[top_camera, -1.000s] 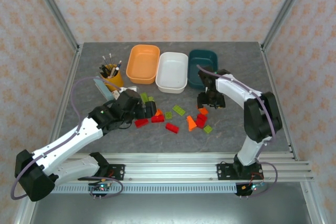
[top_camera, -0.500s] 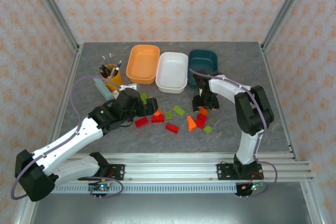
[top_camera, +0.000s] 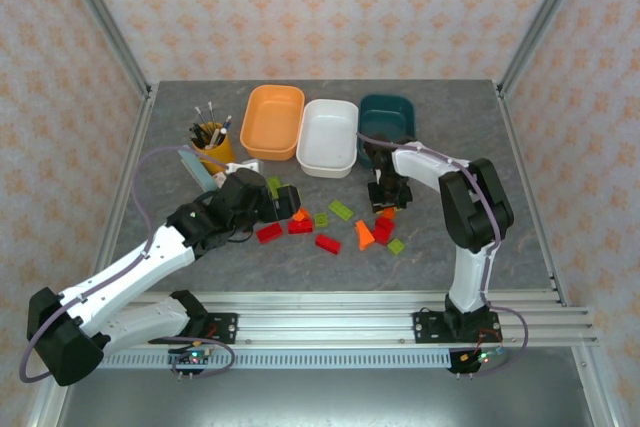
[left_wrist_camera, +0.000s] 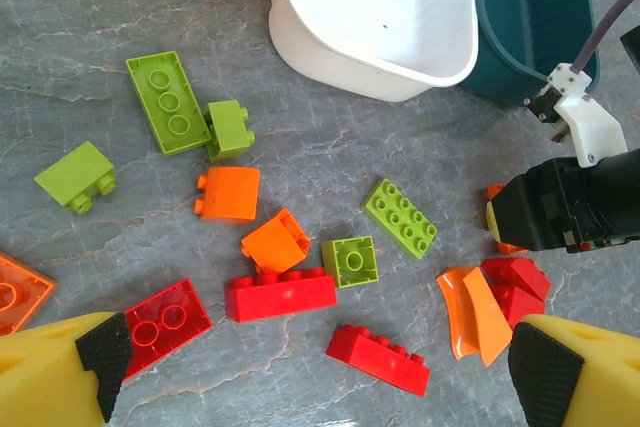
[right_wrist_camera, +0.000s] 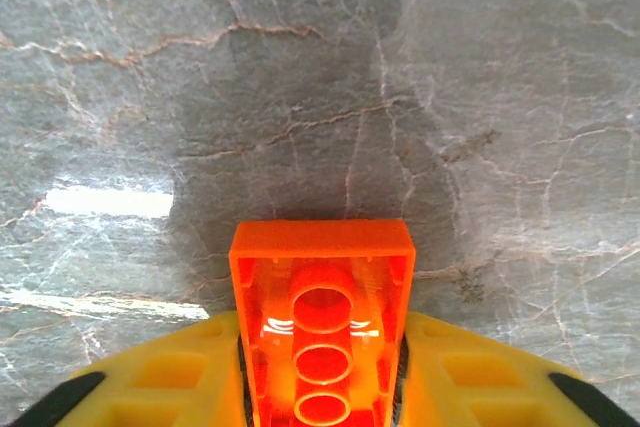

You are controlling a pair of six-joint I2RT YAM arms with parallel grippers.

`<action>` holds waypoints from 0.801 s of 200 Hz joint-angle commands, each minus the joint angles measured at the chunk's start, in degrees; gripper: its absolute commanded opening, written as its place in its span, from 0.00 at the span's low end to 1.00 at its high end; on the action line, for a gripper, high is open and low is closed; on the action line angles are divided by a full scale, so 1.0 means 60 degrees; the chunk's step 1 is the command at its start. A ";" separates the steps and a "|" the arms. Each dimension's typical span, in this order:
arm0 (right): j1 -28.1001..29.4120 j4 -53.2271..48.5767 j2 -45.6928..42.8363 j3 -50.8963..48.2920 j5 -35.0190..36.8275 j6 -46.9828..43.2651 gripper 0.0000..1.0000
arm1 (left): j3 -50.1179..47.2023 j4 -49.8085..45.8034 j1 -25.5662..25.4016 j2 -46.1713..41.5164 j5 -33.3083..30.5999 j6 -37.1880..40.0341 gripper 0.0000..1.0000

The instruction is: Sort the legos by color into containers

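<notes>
1. Right wrist view: an orange translucent brick (right_wrist_camera: 322, 277) is pinched between the yellow fingers (right_wrist_camera: 170, 372) of the right gripper (right_wrist_camera: 322, 347). Its long axis is laid along the fingers, pointing out from the palm.
2. From above, that gripper is seen low over the grey table (top_camera: 480, 147), at the right end of the scatter of loose bricks (top_camera: 327, 243) and just in front of the white tub (top_camera: 328, 137) and teal tub (top_camera: 386, 117).
3. Key relation: the orange tub (top_camera: 272, 122) lies to the far left of the jaws, past the white tub. It is judged the proper bin, so a sideways carry across the white tub is called for.
4. The left gripper (top_camera: 285, 204) is noted above the scatter with its jaws spread wide and nothing between them. Red, lime and orange pieces are seen beneath it.
5. The left arm is placed nearer the orange tub, but the brick is held by the right.
6. No brick is made out in the white tub.
</notes>
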 commanded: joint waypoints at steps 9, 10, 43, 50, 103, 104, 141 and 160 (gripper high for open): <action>0.0042 -0.0049 -0.0098 0.0132 0.0424 0.0169 0.31 | -0.0132 0.0218 -0.0039 -0.0184 -0.0273 -0.0101 1.00; 0.0042 -0.0057 -0.0118 0.0138 0.0443 0.0170 0.31 | -0.0124 0.0218 -0.0047 -0.0181 -0.0263 -0.0101 1.00; 0.0042 -0.0609 -0.1083 0.0664 0.0710 0.0553 0.29 | 0.0453 0.0198 -0.0039 -0.0082 -0.0015 0.0048 1.00; 0.0042 -0.0812 -0.1243 0.0929 0.0827 0.0659 0.28 | 0.0727 0.0163 -0.0039 0.0036 0.0047 0.0087 1.00; -0.0159 -0.2160 -0.0277 0.4297 0.1732 0.0979 0.26 | 0.3322 0.0174 0.0494 0.2170 0.1241 0.0121 1.00; -0.0183 -0.2175 -0.0223 0.4367 0.1727 0.0985 0.26 | 0.3375 0.0174 0.0506 0.2227 0.1248 0.0120 1.00; -0.0922 -0.2568 0.1935 0.7118 0.1301 0.1279 0.26 | 0.5078 0.0394 0.1172 0.4073 0.1979 0.0161 1.00; -0.1266 -0.3016 0.3394 0.8803 0.0965 0.1401 0.26 | 0.6140 0.0258 0.1336 0.5086 0.2193 0.0306 1.00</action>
